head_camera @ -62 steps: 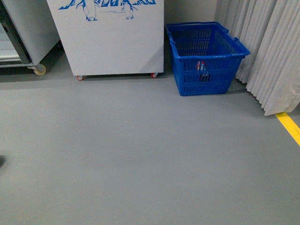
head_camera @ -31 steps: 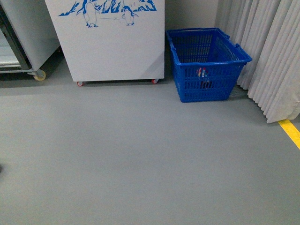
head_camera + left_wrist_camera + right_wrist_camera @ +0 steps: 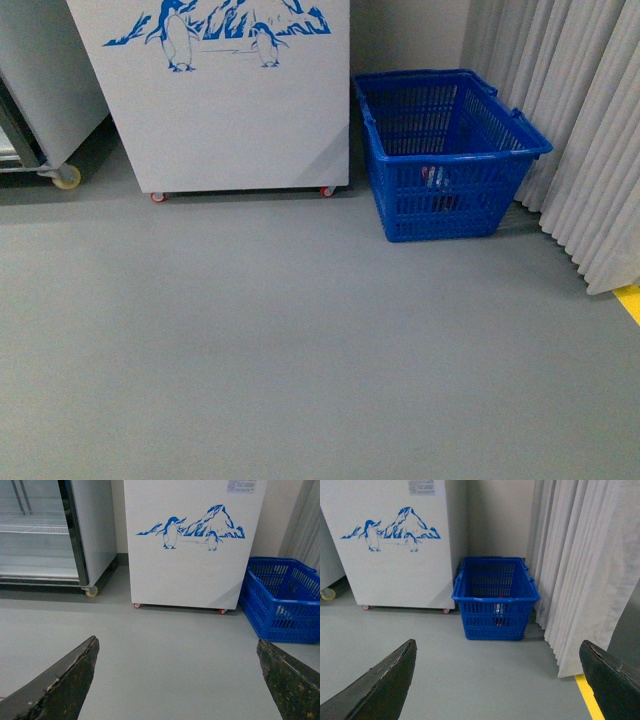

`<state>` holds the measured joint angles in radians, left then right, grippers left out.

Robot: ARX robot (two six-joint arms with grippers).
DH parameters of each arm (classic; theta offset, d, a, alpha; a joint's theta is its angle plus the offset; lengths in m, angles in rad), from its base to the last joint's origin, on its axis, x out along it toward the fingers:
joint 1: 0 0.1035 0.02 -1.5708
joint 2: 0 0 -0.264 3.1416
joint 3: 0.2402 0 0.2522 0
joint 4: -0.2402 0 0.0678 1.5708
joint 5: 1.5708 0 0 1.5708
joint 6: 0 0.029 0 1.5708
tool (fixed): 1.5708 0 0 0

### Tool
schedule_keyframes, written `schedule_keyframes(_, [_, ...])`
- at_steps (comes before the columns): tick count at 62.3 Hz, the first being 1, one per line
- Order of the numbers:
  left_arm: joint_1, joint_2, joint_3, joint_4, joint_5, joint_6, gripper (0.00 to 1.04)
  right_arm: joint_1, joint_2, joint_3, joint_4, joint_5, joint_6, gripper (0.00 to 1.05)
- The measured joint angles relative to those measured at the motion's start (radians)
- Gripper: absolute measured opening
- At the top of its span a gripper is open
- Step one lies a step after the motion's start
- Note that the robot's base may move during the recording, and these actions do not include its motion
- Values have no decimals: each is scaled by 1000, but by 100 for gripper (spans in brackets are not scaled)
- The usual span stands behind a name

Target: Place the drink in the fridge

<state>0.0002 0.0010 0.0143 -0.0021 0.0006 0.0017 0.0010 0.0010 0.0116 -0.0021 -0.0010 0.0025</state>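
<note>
The fridge (image 3: 235, 120) is a white chest cooler with a blue penguin-and-mountain drawing and small red wheels, standing at the back of the front view; it also shows as the fridge (image 3: 192, 570) and the fridge (image 3: 395, 575) in the wrist views. The drink (image 3: 436, 180) lies inside a blue slatted basket (image 3: 480, 200), only its red and white parts showing through the slats, as with the drink (image 3: 499, 611). My left gripper (image 3: 176, 642) and right gripper (image 3: 497, 644) are both open, empty, and far from basket and fridge. Neither arm shows in the front view.
The basket (image 3: 475, 622) stands just right of the fridge, against a pale curtain (image 3: 585, 140). A grey-white cabinet (image 3: 95, 525) with a beige caster (image 3: 66, 177) stands left of the fridge. A yellow floor line (image 3: 587, 695) runs at the right. Grey floor (image 3: 300, 350) lies in front.
In the front view the fridge and basket have slid lower, the cabinet and yellow line toward the edges, so the camera has shifted. Nothing on the floor has moved.
</note>
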Motion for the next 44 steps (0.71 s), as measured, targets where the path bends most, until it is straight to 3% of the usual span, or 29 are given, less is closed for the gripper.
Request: schedule_keyframes(44, [0, 0, 0, 0, 0, 0, 97, -1, 0, 0, 0, -2, 0, 97])
